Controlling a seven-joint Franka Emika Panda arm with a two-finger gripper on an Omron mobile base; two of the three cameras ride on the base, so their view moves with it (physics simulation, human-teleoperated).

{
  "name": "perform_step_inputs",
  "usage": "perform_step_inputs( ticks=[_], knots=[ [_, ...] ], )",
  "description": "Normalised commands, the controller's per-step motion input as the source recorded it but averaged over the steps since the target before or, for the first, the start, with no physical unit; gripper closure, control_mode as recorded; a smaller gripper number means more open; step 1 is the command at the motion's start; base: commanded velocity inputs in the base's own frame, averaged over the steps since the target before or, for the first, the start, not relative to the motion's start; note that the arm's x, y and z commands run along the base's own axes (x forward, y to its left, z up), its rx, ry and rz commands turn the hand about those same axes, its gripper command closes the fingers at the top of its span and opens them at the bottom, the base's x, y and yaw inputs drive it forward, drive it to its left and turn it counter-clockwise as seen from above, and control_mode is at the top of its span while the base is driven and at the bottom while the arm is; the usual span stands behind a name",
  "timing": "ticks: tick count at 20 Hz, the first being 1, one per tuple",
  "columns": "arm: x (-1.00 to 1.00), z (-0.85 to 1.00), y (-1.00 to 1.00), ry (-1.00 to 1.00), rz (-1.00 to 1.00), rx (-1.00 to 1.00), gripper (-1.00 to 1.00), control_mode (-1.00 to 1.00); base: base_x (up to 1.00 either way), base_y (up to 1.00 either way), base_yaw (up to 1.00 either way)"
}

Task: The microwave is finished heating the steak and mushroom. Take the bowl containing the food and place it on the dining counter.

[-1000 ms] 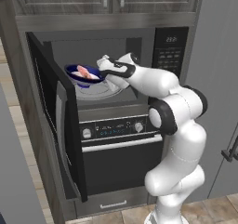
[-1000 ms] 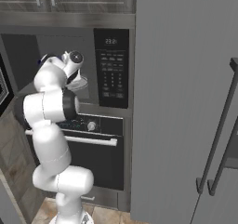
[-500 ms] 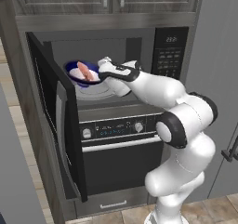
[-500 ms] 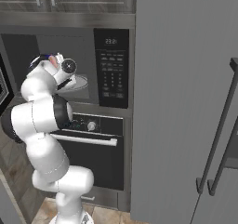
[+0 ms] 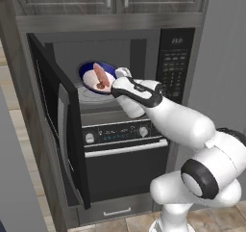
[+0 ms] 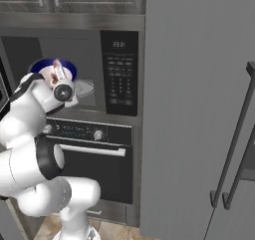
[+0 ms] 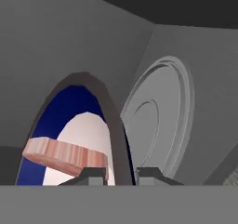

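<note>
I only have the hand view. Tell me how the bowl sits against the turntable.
Observer: In the left base view the bowl hangs tilted, clear of the turntable, its rim in the jaws.
Operator: Report the microwave door.
Observer: The door of the microwave stands wide open, swung to the left of the cavity.
Operator: Check for the mushroom.
Observer: The mushroom, a small brown piece, lies in the bowl at the low end of the steak.

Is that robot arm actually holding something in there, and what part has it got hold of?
Yes, the gripper holds the bowl by its rim, one finger inside and one outside. The steak lies in the tilted bowl.
</note>
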Motion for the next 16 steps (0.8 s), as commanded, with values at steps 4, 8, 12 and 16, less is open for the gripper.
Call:
perform_step_inputs(
  ticks=[4,8,12,16],
  knots=[
    [-1.0,1.0,-0.61,0.01,-0.01,0.0,1.0,-1.0,0.0,0.0,0.0],
    [-1.0,0.93,-0.67,0.1,0.02,-0.05,1.0,-1.0,0.0,0.0,0.0],
    [-1.0,0.96,-0.52,0.19,0.1,-0.14,1.0,-1.0,0.0,0.0,0.0],
    [-1.0,0.98,-0.39,0.22,0.11,-0.16,1.0,-1.0,0.0,0.0,0.0]
  ],
)
